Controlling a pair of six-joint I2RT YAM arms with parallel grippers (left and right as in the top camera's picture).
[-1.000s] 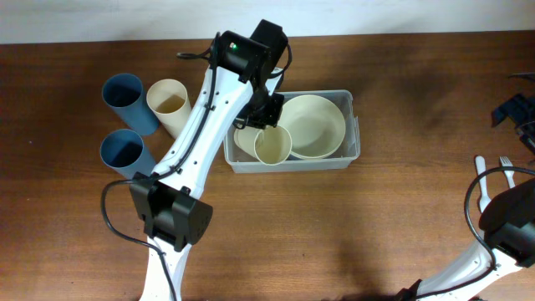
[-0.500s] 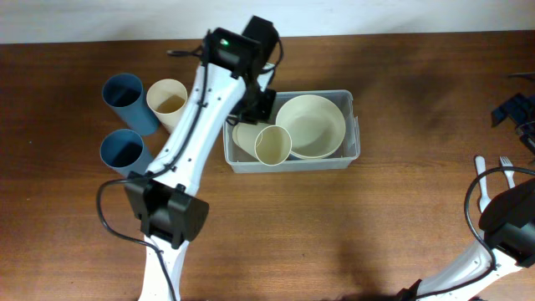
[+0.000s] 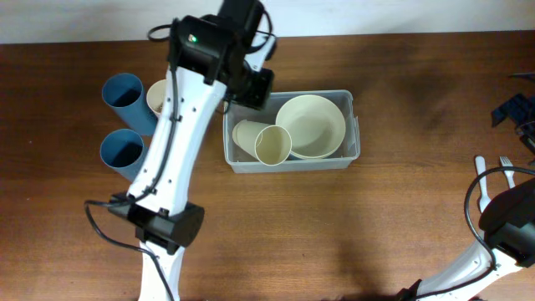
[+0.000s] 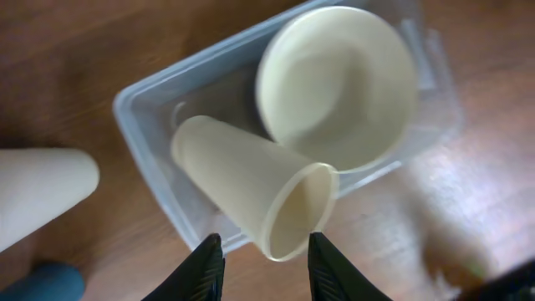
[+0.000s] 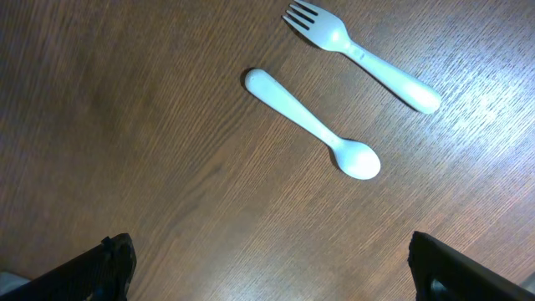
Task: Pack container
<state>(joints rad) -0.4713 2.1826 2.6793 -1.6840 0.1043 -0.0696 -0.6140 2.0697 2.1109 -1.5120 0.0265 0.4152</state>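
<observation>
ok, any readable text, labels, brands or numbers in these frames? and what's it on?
No readable text, number or brand in any view.
The container, the cream bowl and the cream cup inside it show no print or label.
The blue cups, fork and spoon are plain too.
The only sign is a green light on the left arm; it is not a character.

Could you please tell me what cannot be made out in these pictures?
Overhead: the left arm covers most of the cream cup beside the blue cups.
Overhead: a dark object is cut off by the right edge; unidentifiable.
Left wrist: a blue cup is cut off at the bottom-left corner; the container is blurred at its far end.
</observation>
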